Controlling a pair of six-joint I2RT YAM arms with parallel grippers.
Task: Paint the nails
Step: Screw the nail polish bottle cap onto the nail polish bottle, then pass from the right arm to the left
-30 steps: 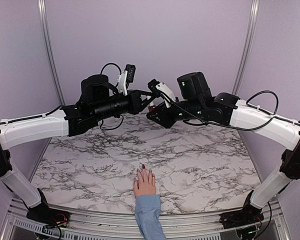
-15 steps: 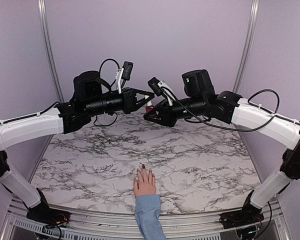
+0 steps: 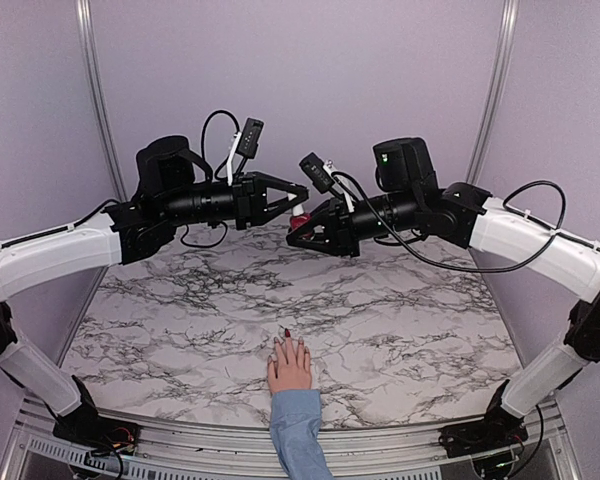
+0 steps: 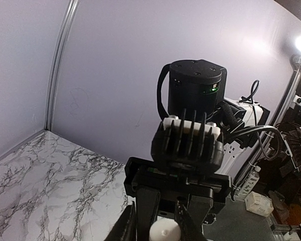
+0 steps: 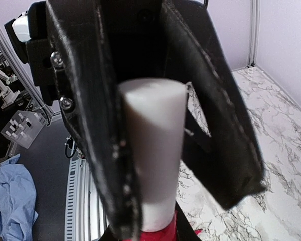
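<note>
Starting nearest: the hand (image 3: 290,365) in its blue sleeve (image 3: 298,430) lay flat on the marble surface (image 3: 400,300) by the near edge. Of the nails (image 3: 287,333), one fingertip showed dark red; the rest looked pale, though too small to be sure. Well beyond, raised above the surface, the right end effector (image 3: 298,228) was clamped on the red bottle (image 5: 158,233). The left end effector (image 4: 159,226) sat loosely around the white cap (image 5: 155,150), one finger touching, the other clear. Judged early: cap on, no brush out, most nails left.
</note>
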